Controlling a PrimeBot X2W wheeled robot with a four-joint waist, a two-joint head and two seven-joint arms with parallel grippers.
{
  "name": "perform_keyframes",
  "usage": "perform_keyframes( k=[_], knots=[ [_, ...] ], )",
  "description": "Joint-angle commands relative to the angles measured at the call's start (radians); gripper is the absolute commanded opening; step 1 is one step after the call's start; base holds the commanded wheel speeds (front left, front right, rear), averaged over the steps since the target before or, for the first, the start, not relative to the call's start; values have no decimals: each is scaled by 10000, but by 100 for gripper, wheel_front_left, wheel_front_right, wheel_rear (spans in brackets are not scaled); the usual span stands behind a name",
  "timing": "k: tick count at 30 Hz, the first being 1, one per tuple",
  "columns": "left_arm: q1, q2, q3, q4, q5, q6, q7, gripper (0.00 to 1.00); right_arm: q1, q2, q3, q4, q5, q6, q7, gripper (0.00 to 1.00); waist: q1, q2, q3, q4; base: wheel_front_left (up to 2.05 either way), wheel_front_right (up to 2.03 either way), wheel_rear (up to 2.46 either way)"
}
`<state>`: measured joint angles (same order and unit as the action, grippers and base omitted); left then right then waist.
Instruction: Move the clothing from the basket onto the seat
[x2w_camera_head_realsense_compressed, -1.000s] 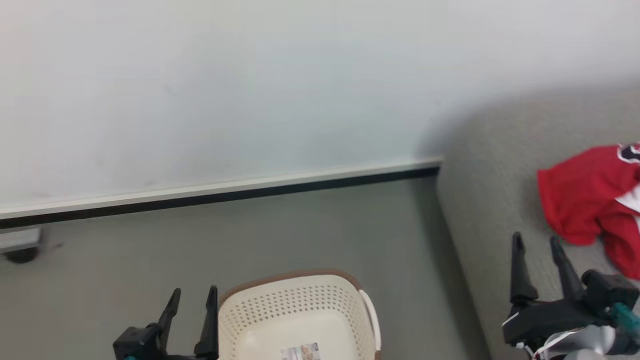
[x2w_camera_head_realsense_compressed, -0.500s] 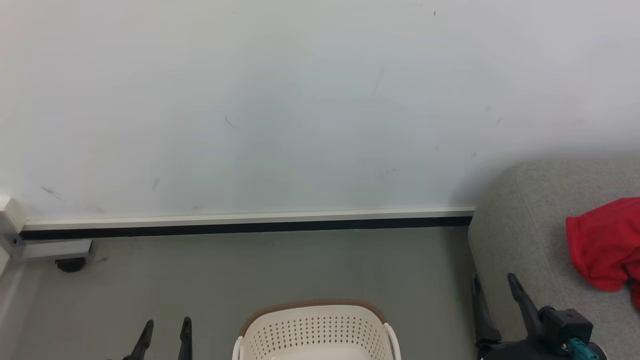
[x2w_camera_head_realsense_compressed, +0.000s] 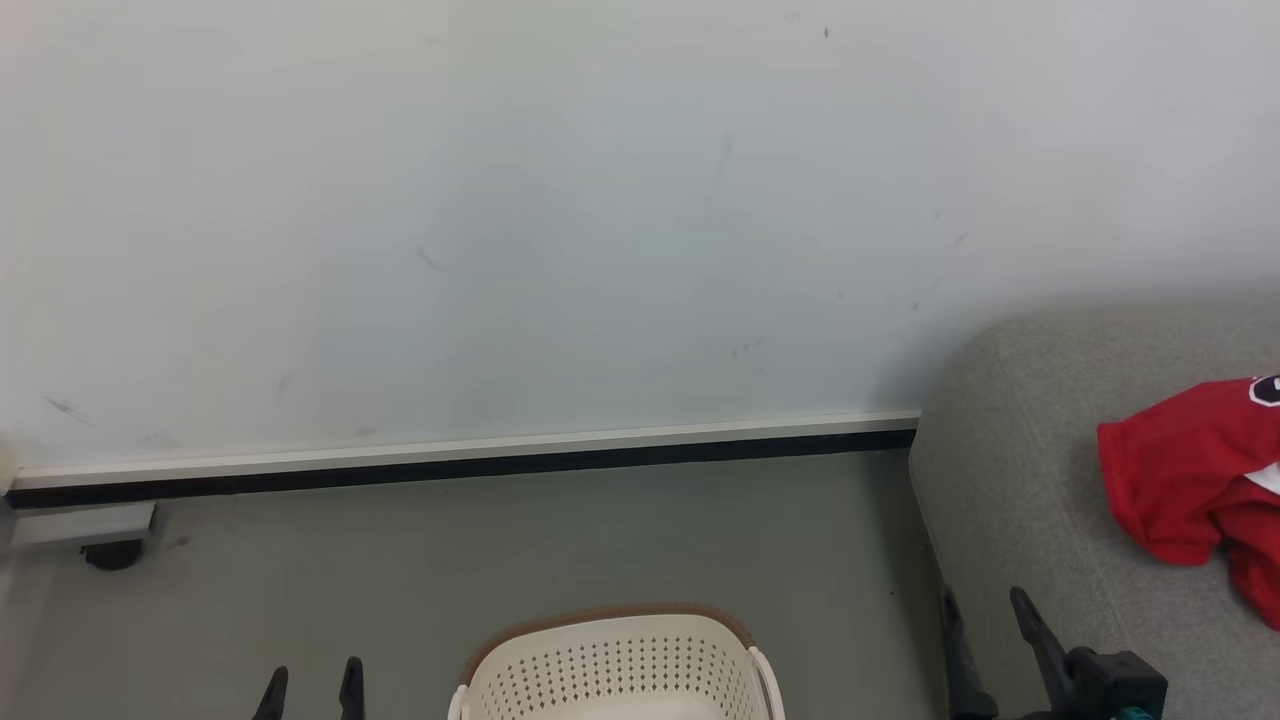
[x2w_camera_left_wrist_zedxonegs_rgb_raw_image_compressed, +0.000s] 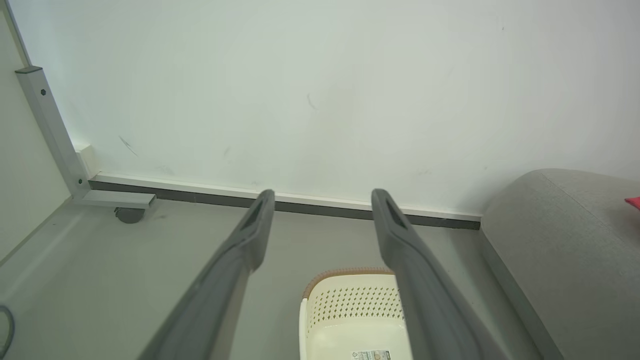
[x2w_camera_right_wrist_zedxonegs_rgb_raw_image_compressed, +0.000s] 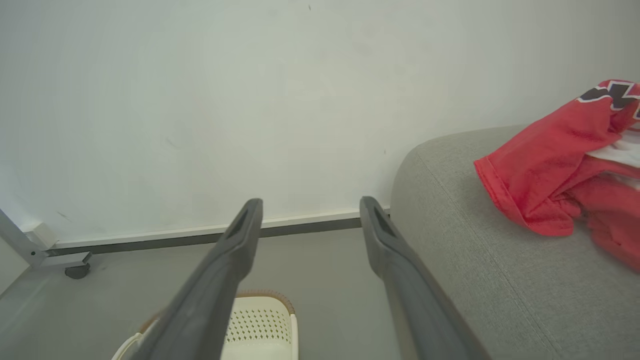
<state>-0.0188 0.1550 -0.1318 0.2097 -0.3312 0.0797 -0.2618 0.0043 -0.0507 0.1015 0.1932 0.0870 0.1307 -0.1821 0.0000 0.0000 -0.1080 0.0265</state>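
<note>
The red clothing (x2w_camera_head_realsense_compressed: 1190, 480) lies crumpled on the light-grey seat (x2w_camera_head_realsense_compressed: 1010, 480) at the right; in the right wrist view the clothing (x2w_camera_right_wrist_zedxonegs_rgb_raw_image_compressed: 550, 160) shows a white panel and dark lettering on the seat (x2w_camera_right_wrist_zedxonegs_rgb_raw_image_compressed: 475, 250). The cream basket (x2w_camera_head_realsense_compressed: 615, 665) with a brown rim stands on the floor at the bottom centre; the part of its inside that shows, in the left wrist view (x2w_camera_left_wrist_zedxonegs_rgb_raw_image_compressed: 350, 325), holds only a label. My left gripper (x2w_camera_head_realsense_compressed: 311, 688) is open, left of the basket. My right gripper (x2w_camera_head_realsense_compressed: 983, 622) is open beside the seat's front corner, holding nothing.
A pale wall with a dark baseboard (x2w_camera_head_realsense_compressed: 460, 465) runs behind the grey floor (x2w_camera_head_realsense_compressed: 500, 560). A metal frame leg with a caster (x2w_camera_head_realsense_compressed: 105, 550) stands at the far left by the wall.
The camera has tilted up and turned, so the basket and both grippers sit lower in view. The right gripper has drawn back from the clothing toward the seat's corner. Both stay open.
</note>
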Motion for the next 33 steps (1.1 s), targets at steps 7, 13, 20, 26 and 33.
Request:
perform_keyframes(
  k=[7, 13, 20, 26, 33],
  knots=[
    [105, -7, 218, 211, 212, -228, -46, 100, -641, 6, -61, 1302, -215, 1, -527, 100, 0, 0, 62, -22, 0, 0, 0],
    [40, 43, 245, 274, 316, -399, -48, 100, -1518, 5, 44, 2893, -165, 1, -817, 100, 0, 0, 114, -39, 0, 0, 0],
    [-85, 28, 385, 242, 391, -478, -47, 100, -2140, 5, 26, 3298, 2, 1, -834, 100, 0, 0, 219, -75, 0, 0, 0],
    [-123, -75, 438, 176, 503, -501, -48, 100, -2331, -198, 210, 3203, 174, 1, -835, 100, 0, 0, 284, -78, 0, 0, 0],
    [-194, -162, 556, 139, 543, -533, -47, 100, -2375, -582, 847, 3009, 542, 1, -837, 100, 0, 0, 400, -94, 0, 0, 0]
  ],
)
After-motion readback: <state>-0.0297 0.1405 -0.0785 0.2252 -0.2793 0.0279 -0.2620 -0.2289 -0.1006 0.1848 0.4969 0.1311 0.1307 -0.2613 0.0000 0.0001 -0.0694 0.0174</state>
